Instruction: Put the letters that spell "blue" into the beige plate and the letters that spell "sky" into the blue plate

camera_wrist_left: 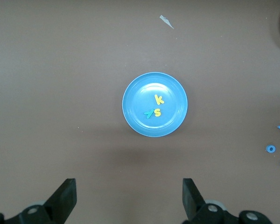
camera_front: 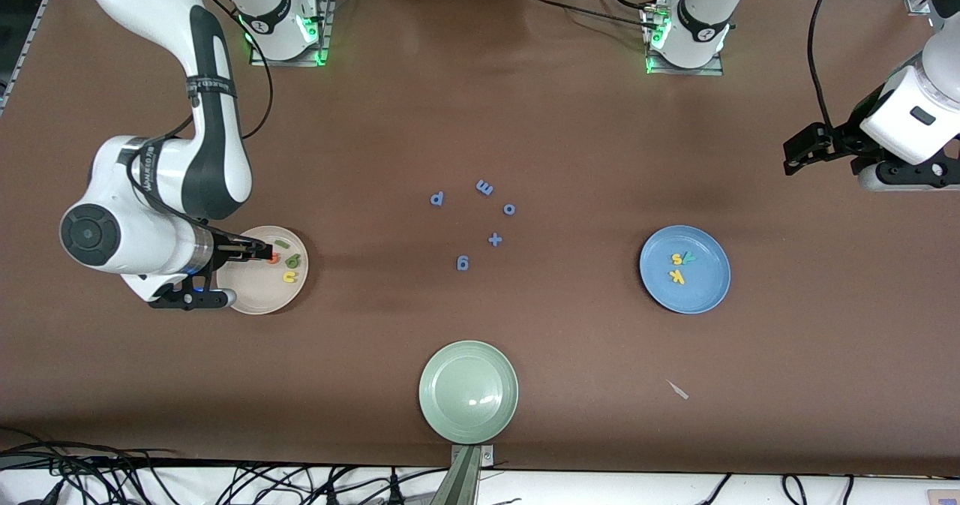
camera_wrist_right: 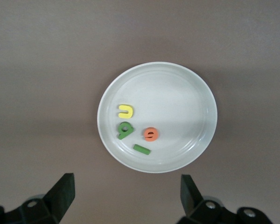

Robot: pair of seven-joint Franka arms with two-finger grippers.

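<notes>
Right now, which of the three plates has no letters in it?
The pale green plate, the one nearest the front camera. The beige plate under the right gripper holds four letters, and the blue plate holds three.

Three camera placements over one brown table.
The front view looks steeply down from high across the table, facing both arm bases and taking in the whole surface. The left wrist view looks straight down from well above the round medium-blue plate (camera_wrist_left: 155, 104), which lies ahead of the open left gripper (camera_wrist_left: 129, 200); the same plate appears in the front view (camera_front: 705, 295). The right wrist view looks straight down from closer range onto the round cream-beige plate (camera_wrist_right: 177, 88), just ahead of the open right gripper (camera_wrist_right: 127, 198), a plate shared with the front view (camera_front: 259, 302).
</notes>
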